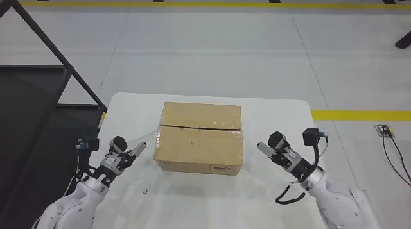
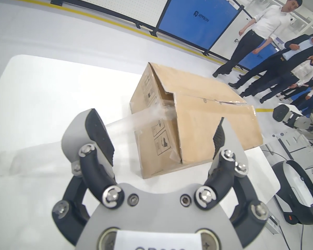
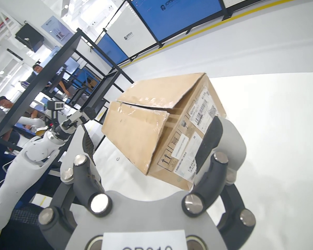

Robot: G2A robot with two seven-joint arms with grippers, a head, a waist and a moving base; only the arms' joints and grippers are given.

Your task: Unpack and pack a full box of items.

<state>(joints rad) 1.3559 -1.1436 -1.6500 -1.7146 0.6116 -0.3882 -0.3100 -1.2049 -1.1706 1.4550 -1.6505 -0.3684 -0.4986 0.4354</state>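
A brown cardboard box (image 1: pixel 200 136) stands in the middle of the white table (image 1: pixel 282 113), its top flaps folded down with a ragged seam between them. In the left wrist view a strip of clear tape (image 2: pixel 135 120) trails from the end of the box (image 2: pixel 198 120) towards my left gripper (image 2: pixel 159 133), which is open with nothing between its fingers (image 2: pixel 99 133). From above, the left gripper (image 1: pixel 130 149) sits just left of the box. My right gripper (image 1: pixel 268 144) is open just right of it, facing the labelled end (image 3: pixel 198 120) of the box (image 3: pixel 135 128), its fingertips (image 3: pixel 211 139) spread wide.
A small ring-like scrap (image 1: pixel 146 192) lies on the table in front of the box, near the left arm. A black metal rack (image 1: pixel 38 101) stands beside the table's left edge. Bare table lies in front of the box and at both its ends.
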